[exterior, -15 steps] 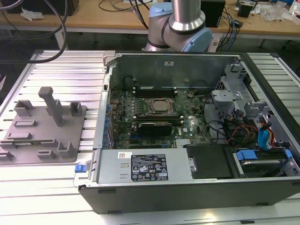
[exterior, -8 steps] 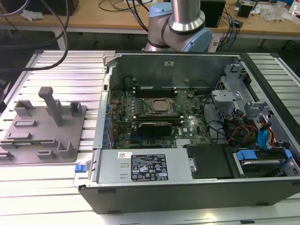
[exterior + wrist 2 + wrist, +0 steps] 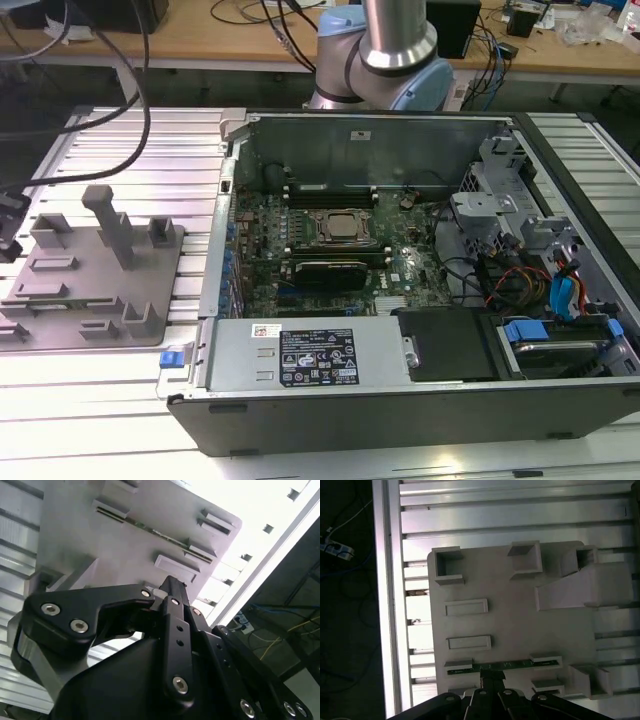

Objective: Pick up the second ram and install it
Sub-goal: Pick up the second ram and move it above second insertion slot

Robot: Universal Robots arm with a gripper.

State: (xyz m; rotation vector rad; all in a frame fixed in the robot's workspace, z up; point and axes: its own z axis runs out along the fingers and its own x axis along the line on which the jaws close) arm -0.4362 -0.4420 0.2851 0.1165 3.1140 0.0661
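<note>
While the gripper [image 3: 492,680] hangs narrow and empty beside the second ram [image 3: 495,667] in its grey fixture [image 3: 510,625], descending like this risks striking the stick rather than straddling it

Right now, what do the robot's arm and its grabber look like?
The arm is a round, silver-grey metal tube with pale blue caps on its joints. In the second wrist view, the gripper is matte black. It is built from flat, angular links joined with shiny silver screws, a bit like a crab's claw.
</note>
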